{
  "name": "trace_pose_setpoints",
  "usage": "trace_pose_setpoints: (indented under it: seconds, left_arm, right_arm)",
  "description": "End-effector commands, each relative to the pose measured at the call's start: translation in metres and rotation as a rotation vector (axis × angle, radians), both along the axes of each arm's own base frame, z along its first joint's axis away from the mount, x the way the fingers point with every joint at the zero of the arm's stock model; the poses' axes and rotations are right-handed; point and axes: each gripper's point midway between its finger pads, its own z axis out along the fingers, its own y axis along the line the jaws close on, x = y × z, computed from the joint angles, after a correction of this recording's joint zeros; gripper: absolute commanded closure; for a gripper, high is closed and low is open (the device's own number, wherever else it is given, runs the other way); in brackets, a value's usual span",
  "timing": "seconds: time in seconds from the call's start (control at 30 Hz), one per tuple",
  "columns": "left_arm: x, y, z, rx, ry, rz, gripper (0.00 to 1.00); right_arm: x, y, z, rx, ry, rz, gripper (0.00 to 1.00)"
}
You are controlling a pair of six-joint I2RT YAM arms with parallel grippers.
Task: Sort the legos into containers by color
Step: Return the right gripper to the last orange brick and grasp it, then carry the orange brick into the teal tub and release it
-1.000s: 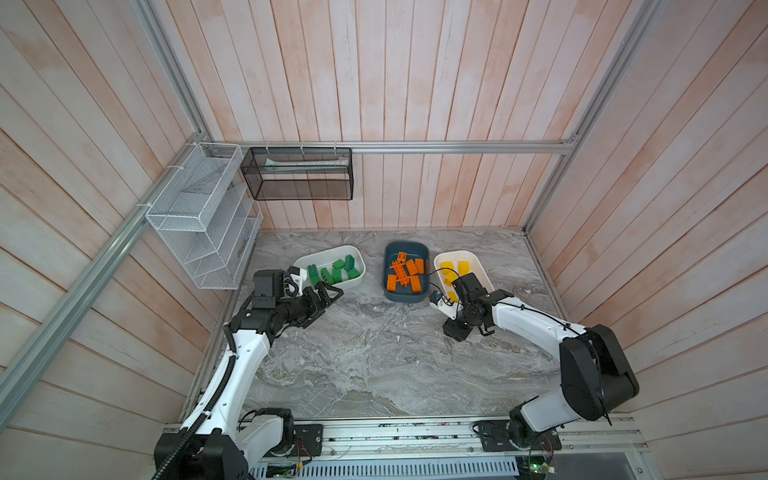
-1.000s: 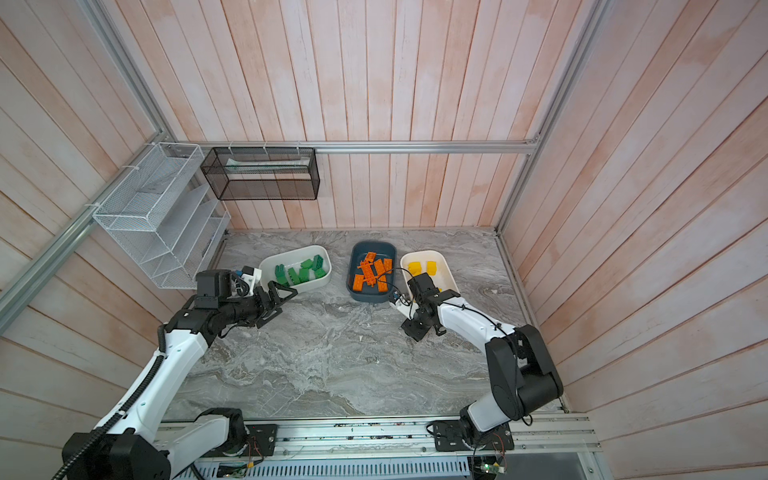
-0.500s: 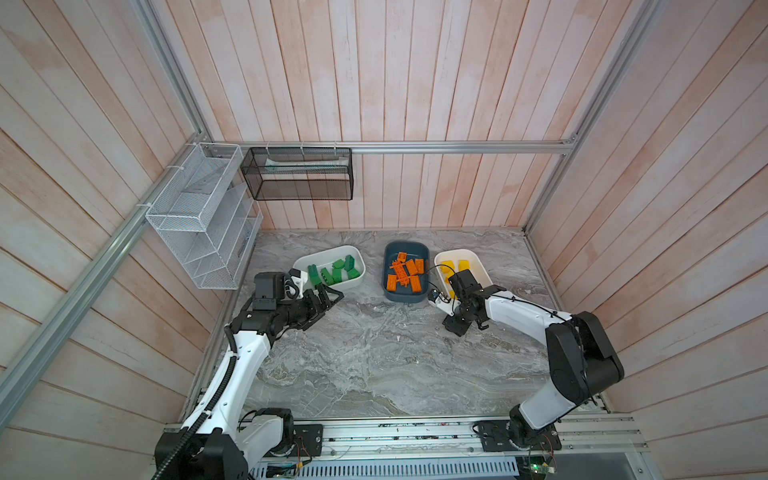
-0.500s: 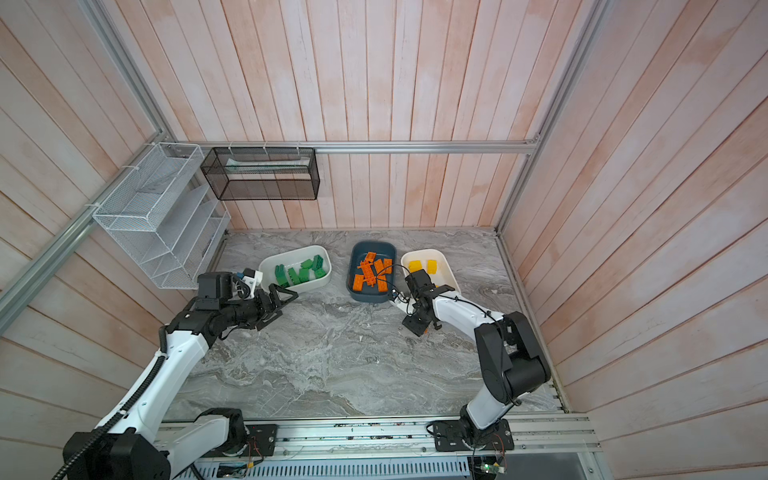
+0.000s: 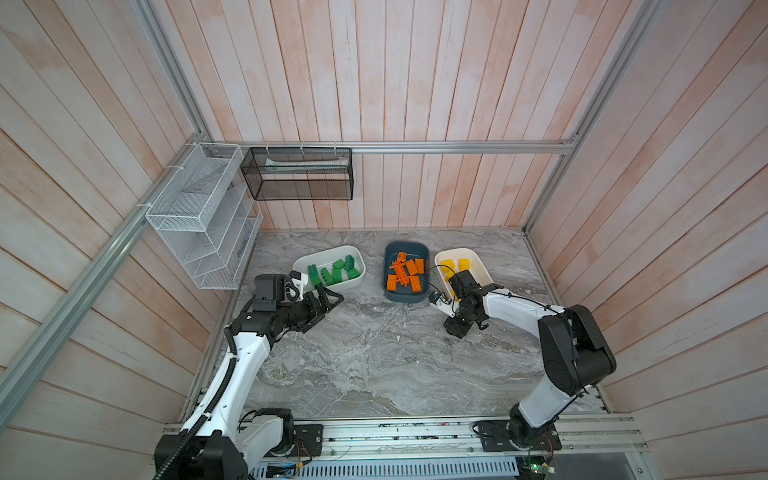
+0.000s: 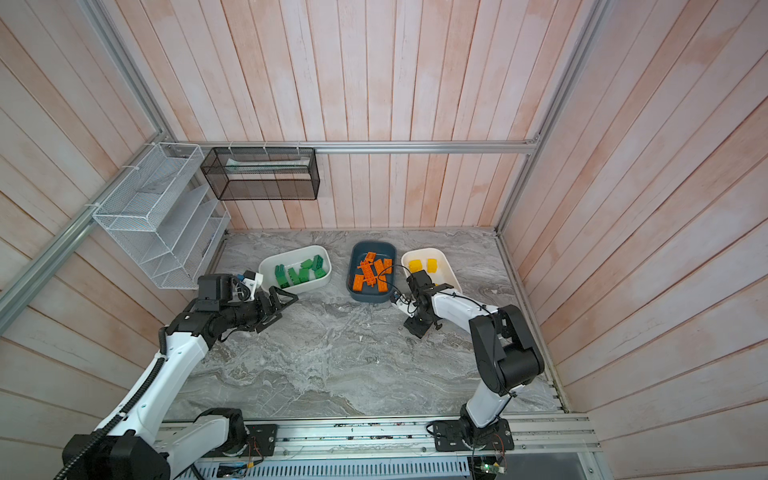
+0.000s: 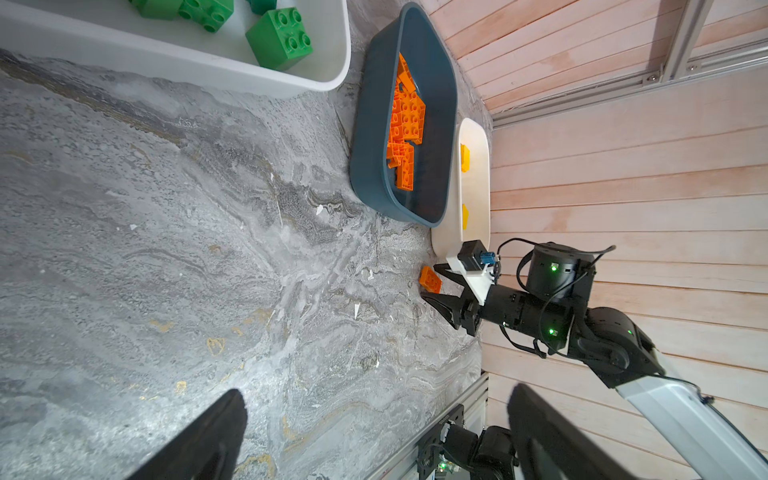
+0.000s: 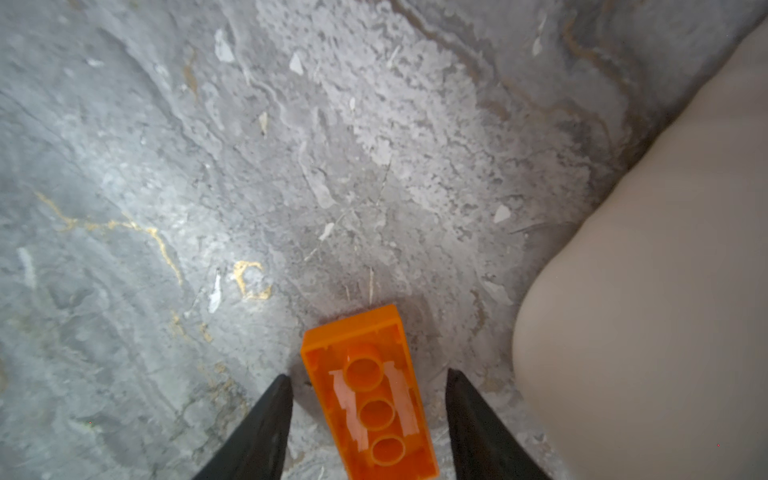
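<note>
Right jaws stand part-spread astride the orange brick (image 8: 370, 395), a gap on each side, lined up to pinch its narrow width. Left jaws gape wide and empty at the greens tub's (image 5: 345, 286) 7 o'clock, seemingly kept out of the way. Along the bench's (image 5: 374, 353) 12 o'clock edge sit that tub, the teal tub (image 5: 405, 298) of oranges, and the yellows tub (image 5: 478, 261). The brick lies studs-down at the teal tub's 5 o'clock, probably the last stray. Both top views all but hide it under the wrist. The arm covers the yellows tub's near end, and the wrist view crops the brick's near end.
</note>
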Motion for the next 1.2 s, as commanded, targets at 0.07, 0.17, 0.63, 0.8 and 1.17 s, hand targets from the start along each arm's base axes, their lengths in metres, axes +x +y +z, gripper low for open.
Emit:
trace_pose_setpoints:
  seconds: [0.07, 0.17, 0.63, 0.8, 1.17]
  left_arm:
    - [-0.005, -0.002, 0.0, 0.006, -0.013, -0.024, 0.0]
    - [-0.005, -0.002, 0.0, 0.006, -0.014, -0.024, 0.0]
    - [-0.003, -0.003, 0.001, 0.001, -0.006, -0.025, 0.0]
    - [0.001, -0.006, 0.015, -0.021, -0.033, -0.03, 0.0]
    - [0.024, -0.008, 0.05, -0.035, -0.11, -0.036, 0.0]
  right_arm:
    - [-0.008, 0.002, -0.008, 0.023, 0.085, -0.018, 0.41]
    - [-0.01, 0.004, -0.011, 0.029, 0.109, -0.02, 0.44]
    - [-0.012, -0.001, -0.007, -0.016, 0.059, -0.013, 0.74]
    - [0.003, 0.04, 0.053, 0.221, -0.023, -0.042, 0.75]
    - [0.08, 0.133, 0.134, 0.529, -0.165, -0.053, 0.75]
